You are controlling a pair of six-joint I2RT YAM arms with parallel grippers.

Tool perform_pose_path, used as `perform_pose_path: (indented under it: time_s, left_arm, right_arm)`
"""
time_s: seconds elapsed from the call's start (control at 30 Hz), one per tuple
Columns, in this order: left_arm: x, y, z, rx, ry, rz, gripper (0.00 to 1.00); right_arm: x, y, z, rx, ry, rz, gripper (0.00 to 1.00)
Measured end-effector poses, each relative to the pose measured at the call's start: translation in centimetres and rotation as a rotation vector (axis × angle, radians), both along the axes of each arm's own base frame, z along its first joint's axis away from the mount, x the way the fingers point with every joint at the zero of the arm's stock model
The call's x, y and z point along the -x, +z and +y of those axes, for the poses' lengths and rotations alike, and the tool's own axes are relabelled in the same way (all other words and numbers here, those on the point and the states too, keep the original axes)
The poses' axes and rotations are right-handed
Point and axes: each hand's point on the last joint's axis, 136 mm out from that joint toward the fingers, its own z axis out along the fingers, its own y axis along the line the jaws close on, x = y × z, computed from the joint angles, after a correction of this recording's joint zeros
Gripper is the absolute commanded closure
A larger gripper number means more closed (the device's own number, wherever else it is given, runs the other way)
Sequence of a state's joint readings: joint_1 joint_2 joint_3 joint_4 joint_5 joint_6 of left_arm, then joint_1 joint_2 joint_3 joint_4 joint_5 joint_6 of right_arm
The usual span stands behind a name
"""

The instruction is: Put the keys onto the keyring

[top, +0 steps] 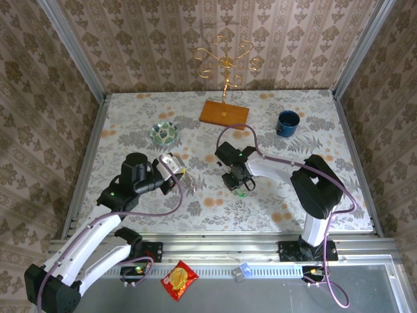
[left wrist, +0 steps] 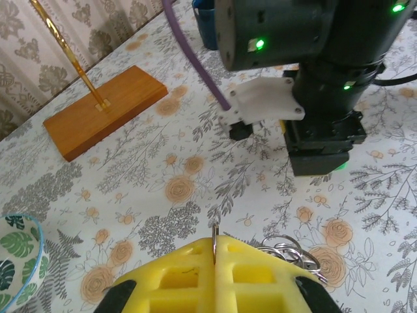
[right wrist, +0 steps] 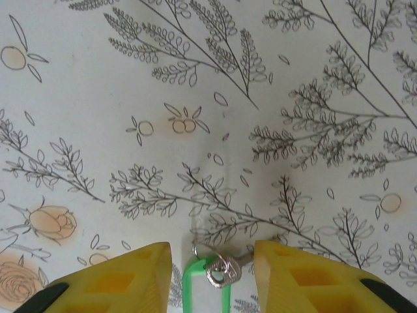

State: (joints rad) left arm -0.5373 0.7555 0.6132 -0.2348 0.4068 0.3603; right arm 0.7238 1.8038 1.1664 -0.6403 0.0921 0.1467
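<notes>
Flowery desk (top: 130, 124) and patterned walls (top: 163, 45) are surrounding both arms. Left end effector (left wrist: 215, 251) is pinching the keyring (left wrist: 287, 251) tight, at 8 o'clock from the desk's middle. Right end effector (right wrist: 212, 251) is hanging open around a green key (right wrist: 207, 287) lying at 5 o'clock. Next, I think, it needs to be closing on that key.

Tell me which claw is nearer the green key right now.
Right. The right claw sits open, straddling the green key. The left claw is off to that key's left, shut on the keyring.
</notes>
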Motion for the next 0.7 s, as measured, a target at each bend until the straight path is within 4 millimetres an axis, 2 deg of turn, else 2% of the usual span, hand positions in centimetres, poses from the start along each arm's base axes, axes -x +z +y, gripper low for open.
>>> perform_pose_path:
  time_s: [0.37,0.7]
  left_arm:
    - [0.7,0.2,-0.6,0.01,-0.05,0.005,1.0]
    - [0.7,0.3,-0.8,0.009,-0.056,0.005,1.0]
  right_arm:
    - [0.5,-1.3,-0.5,0.063,0.06,0.056,0.67]
    - [0.5,-1.2,-0.6,0.068,0.066,0.07,0.85]
